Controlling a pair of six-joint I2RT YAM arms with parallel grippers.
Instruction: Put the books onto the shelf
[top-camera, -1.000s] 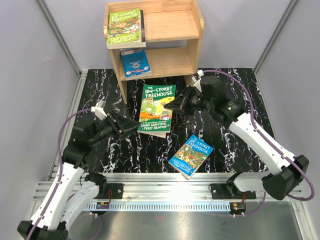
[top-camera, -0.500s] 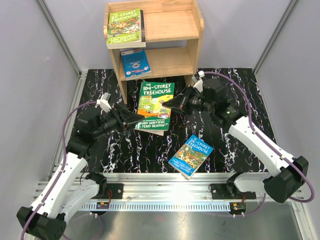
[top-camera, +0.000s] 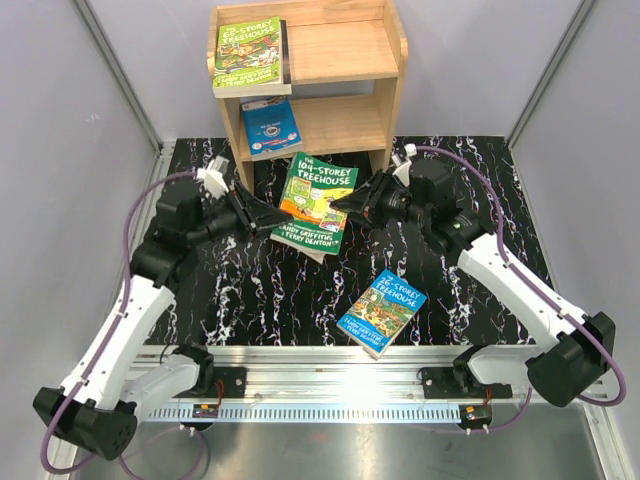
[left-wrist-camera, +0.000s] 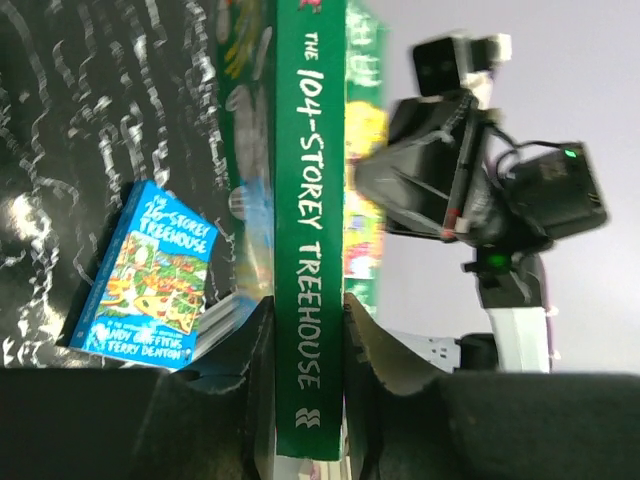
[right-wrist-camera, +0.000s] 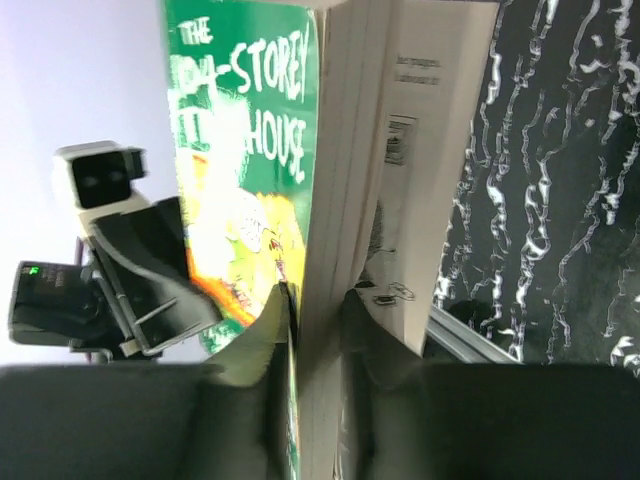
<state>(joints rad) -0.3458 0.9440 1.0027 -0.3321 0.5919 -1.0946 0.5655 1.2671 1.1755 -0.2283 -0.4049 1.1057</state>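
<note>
The green "104-Storey Treehouse" book (top-camera: 315, 198) hangs tilted just in front of the shelf (top-camera: 345, 45), held from both sides. My left gripper (top-camera: 272, 217) is shut on its green spine (left-wrist-camera: 310, 250), the jaws pressed against both faces. My right gripper (top-camera: 346, 204) is shut on the page edge (right-wrist-camera: 335, 150), with some back pages splayed loose past the right finger. A green Treehouse book (top-camera: 248, 52) lies on the top tier over a dark book (top-camera: 286, 60). A blue book (top-camera: 270, 125) lies on the lower tier. The blue-green "26-Storey Treehouse" (top-camera: 382, 312) lies flat on the table.
The black marbled table top (top-camera: 470, 200) ends at a metal rail (top-camera: 330, 385) by the arm bases. Grey walls close in the left, right and back. The shelf's right halves on both tiers are bare wood (top-camera: 345, 120).
My left gripper has moved up and right to the green book and closed on its spine. The book has tilted toward the shelf, still in the right gripper.
</note>
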